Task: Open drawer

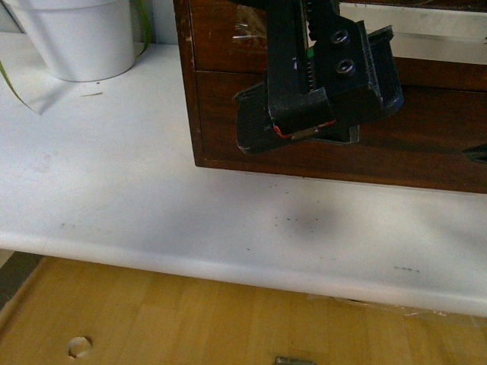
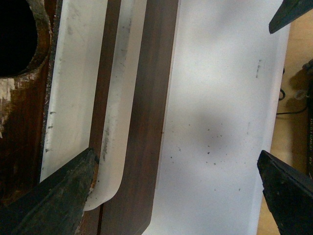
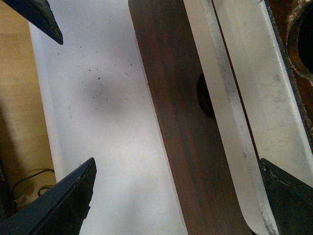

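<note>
Drawer: upper front of brown chest at back of table. White handle runs along it. Appears shut.

L gripper: spread wide, empty. One finger sits at the handle's rounded end.

R gripper: also spread, empty, handle betw. its fingers.

Judgement: hook one finger behind the handle rather than pinch, since it's fixed w/ clear tape and may peel. Pull straight out, level, slow. Chest could slide on the smooth top, so brace w/ other arm if poss.
</note>
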